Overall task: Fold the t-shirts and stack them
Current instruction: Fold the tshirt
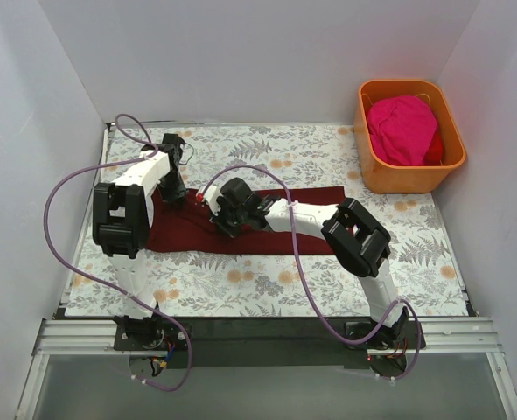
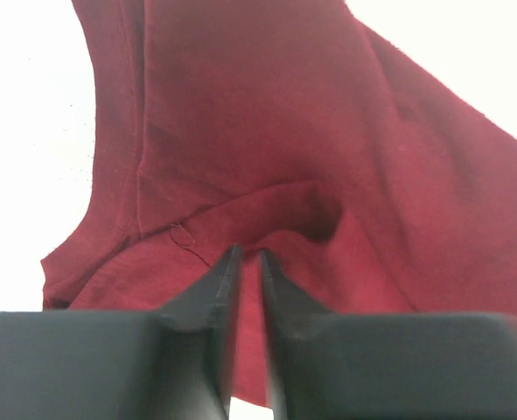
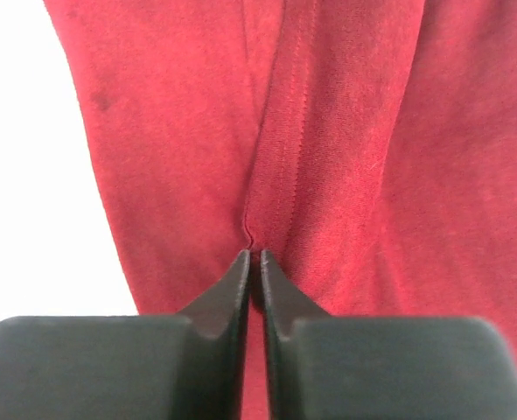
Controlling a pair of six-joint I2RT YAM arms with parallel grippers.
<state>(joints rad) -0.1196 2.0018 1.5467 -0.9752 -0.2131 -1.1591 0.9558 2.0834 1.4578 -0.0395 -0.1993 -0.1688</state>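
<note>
A dark maroon t-shirt lies folded into a long band across the middle of the flowered table. My left gripper is down on its left end. In the left wrist view the jaws stand a narrow slit apart with a bunched ridge of maroon cloth at their tips. My right gripper is low over the band just right of it. Its jaws are nearly together, and a creased seam of the cloth is pinched at their tips. A magenta-pink t-shirt lies crumpled in the tub.
An orange plastic tub stands at the back right corner. White walls enclose the table on three sides. The flowered table cover shows bare in front of the maroon band and behind it.
</note>
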